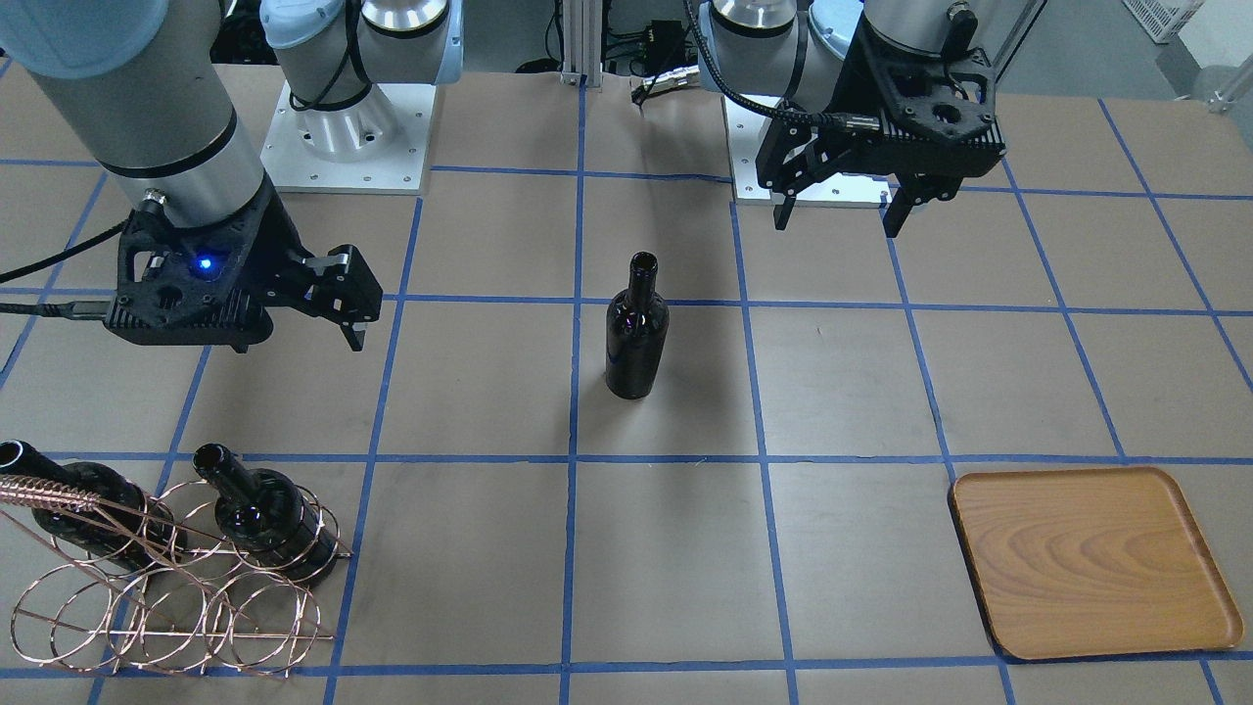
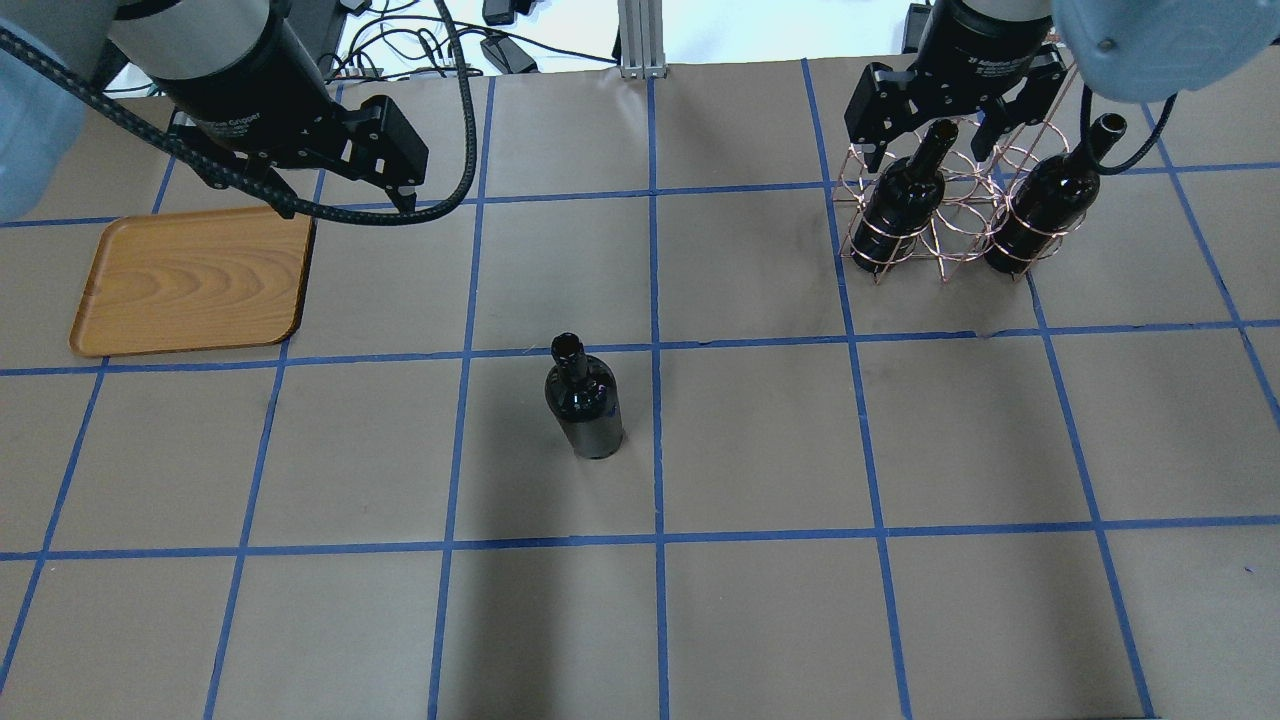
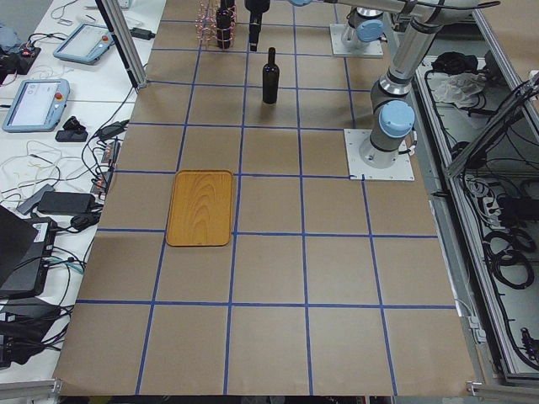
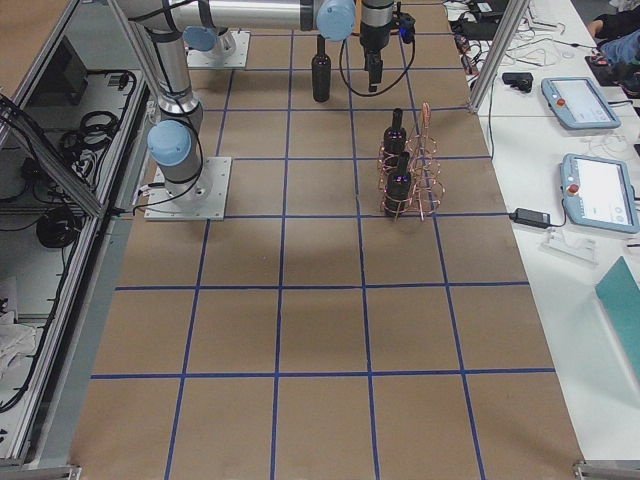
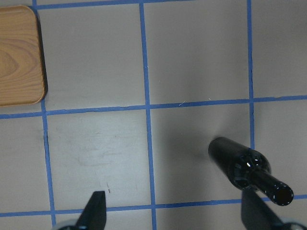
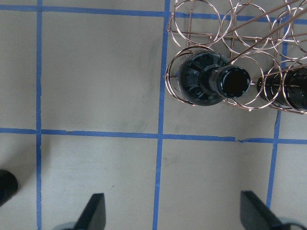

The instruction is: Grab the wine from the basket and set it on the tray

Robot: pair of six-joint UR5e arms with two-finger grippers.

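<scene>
Wine (image 2: 583, 400) stands upright at bench (image 2: 760, 600) centre, untouched. Left gripper (image 1: 838, 223), jaws open, hangs pointing down between wine and tray (image 2: 190, 280). Right gripper (image 2: 928, 140), jaws open, hangs beside the basket (image 2: 945, 235), which holds two bottles (image 2: 1040, 215), far right.

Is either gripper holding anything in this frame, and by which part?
Nothing is held. The left gripper and right gripper both hang open and empty; one near-black glass wine bottle stands free on the table.

You're looking at white print (image 2: 985, 60) on the right gripper (image 2: 930, 148), overhead view, 1 o'clock: it's reading "2F Adaptive Gripper". The left gripper (image 2: 310, 195), 11 o'clock, is showing only "Gripper" legibly.
</scene>
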